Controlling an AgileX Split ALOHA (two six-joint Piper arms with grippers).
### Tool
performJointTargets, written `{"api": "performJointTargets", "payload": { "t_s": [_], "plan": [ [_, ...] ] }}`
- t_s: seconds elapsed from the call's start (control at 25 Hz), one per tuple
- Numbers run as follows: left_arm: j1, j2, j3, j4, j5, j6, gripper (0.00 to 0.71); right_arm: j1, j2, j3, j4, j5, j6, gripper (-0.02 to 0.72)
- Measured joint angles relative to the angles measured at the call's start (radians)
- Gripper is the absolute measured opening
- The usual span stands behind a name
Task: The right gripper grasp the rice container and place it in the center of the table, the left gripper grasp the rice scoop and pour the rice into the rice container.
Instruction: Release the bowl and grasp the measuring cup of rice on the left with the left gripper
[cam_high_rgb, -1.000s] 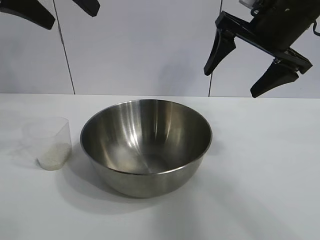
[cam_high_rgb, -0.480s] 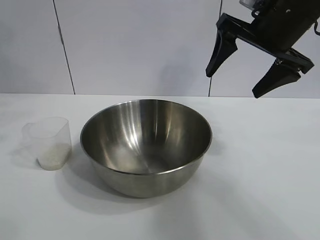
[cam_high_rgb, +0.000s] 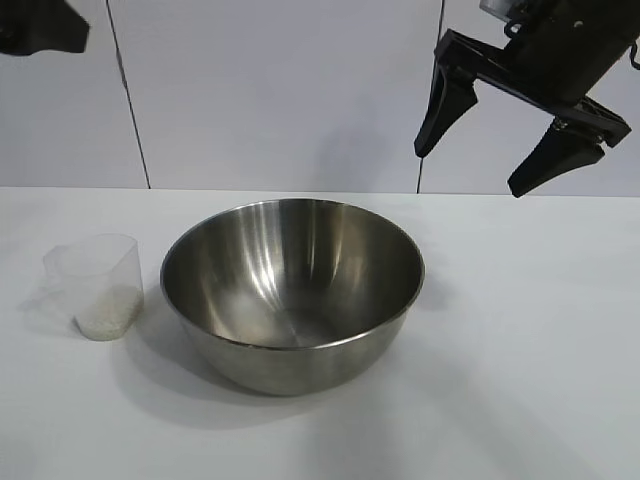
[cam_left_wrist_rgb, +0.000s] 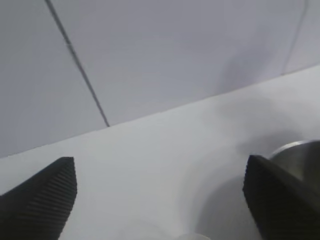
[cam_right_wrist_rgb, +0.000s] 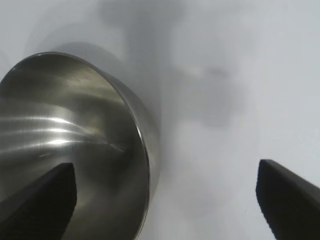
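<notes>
The rice container (cam_high_rgb: 292, 300), a wide shiny steel bowl, stands empty in the middle of the table (cam_high_rgb: 520, 340). Left of it, apart from it, the clear plastic rice scoop (cam_high_rgb: 95, 280) stands upright with rice (cam_high_rgb: 106, 315) in its bottom. My right gripper (cam_high_rgb: 468, 172) hangs open high above the bowl's right side and holds nothing. In the right wrist view the gripper (cam_right_wrist_rgb: 167, 187) straddles the bowl's (cam_right_wrist_rgb: 65, 130) rim from well above. Only a black part of my left gripper (cam_high_rgb: 40, 28) shows at the top left corner. Its wrist view shows the gripper (cam_left_wrist_rgb: 160, 177) open and empty over the table, the bowl's edge (cam_left_wrist_rgb: 300, 152) beside one finger.
A pale panelled wall (cam_high_rgb: 280, 90) runs behind the table's far edge. White tabletop stretches in front of the bowl and to its right.
The left gripper's fingers left the top of the exterior view, and a part of it shows again at the top left corner. The right gripper has hardly moved.
</notes>
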Motion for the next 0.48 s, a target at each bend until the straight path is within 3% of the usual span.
{"api": "performJointTargets", "payload": {
  "t_s": [0.12, 0.36, 0.48],
  "plan": [
    [0.000, -0.007, 0.109, -0.006, -0.182, -0.063, 0.601, 0.000, 0.000, 0.000, 0.000, -0.001, 0.000, 0.677],
    [0.000, 0.049, 0.250, 0.022, -0.306, -0.224, 0.575, 0.000, 0.000, 0.000, 0.000, -0.001, 0.000, 0.677],
    [0.000, 0.100, 0.339, 0.175, -0.592, -0.239, 0.535, 0.000, 0.000, 0.000, 0.000, -0.001, 0.000, 0.677]
  ]
}}
